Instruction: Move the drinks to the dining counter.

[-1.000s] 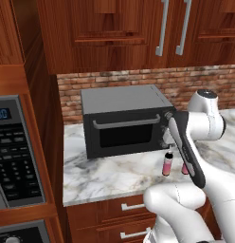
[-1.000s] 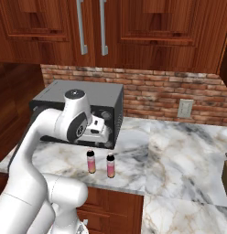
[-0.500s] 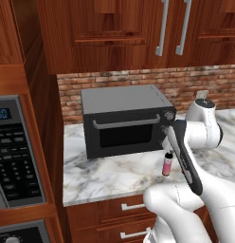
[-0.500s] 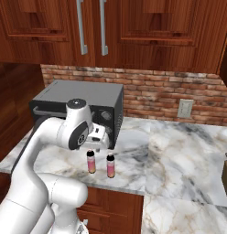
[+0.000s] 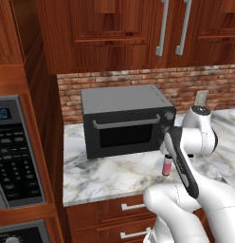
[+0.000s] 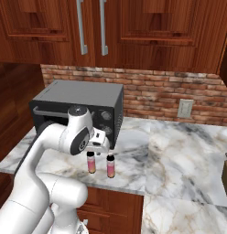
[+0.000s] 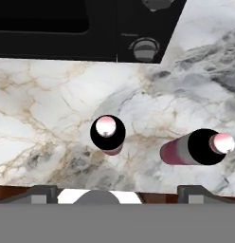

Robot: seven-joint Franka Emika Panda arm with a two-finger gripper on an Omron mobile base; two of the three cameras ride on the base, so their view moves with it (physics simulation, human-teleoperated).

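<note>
Pink and slim, two drinks stand upright on the marble counter just in front of the black toaster oven, near the counter's front edge. The left bottle sits directly below the robot's hand, and the right bottle stands just beside it, the two apart. From the hand camera the left bottle shows almost cap-on (its black cap hides most of the body), while the right bottle leans away in perspective. The fingers stand wide apart above the left bottle, holding nothing. In the left base view one bottle peeks out beside the white arm. Behind the oven runs a red brick wall.
</note>
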